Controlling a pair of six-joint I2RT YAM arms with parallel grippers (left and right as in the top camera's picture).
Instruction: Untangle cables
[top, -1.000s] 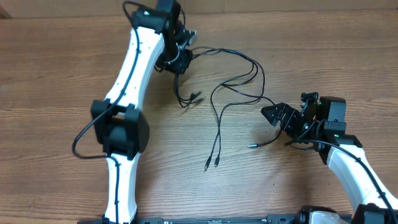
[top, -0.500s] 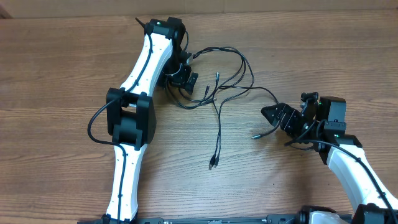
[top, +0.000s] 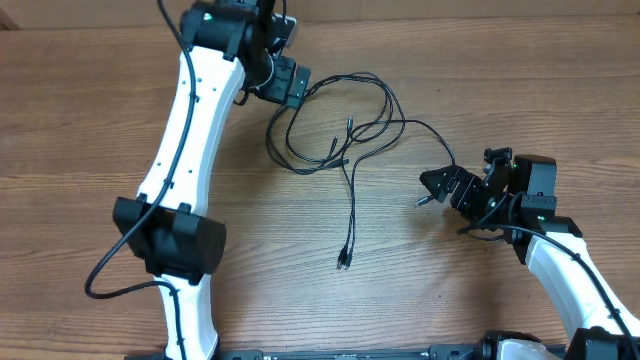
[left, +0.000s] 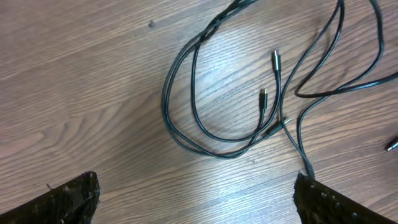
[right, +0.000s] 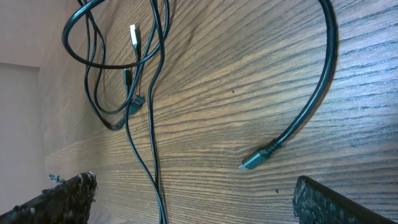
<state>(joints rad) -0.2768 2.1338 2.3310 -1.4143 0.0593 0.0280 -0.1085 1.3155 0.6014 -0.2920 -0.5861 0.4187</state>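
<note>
The cables (top: 345, 135) lie in a loose black tangle on the wooden table, between the two arms. One strand runs down to a plug (top: 343, 262) near the middle. In the left wrist view, loops of cable (left: 205, 127) and two small plugs (left: 275, 60) lie ahead of my left gripper (left: 196, 205), which is open with only bare wood between its fingers. My left gripper (top: 288, 82) hovers at the far left of the tangle. My right gripper (top: 440, 186) is open, and a cable's plug (right: 254, 160) lies just ahead of it. Two thin strands (right: 155, 180) run across the table under its gap.
The table (top: 520, 90) is plain wood. The left arm's white links (top: 185, 130) stretch along the left side with a thick black arm cable (top: 105, 270) looping beside them. The right arm's base link (top: 565, 270) sits at the near right.
My left gripper has opened and let go of the cables, then pulled back to the far side. The loops have settled on the table and one plug end has slid closer to my right gripper.
</note>
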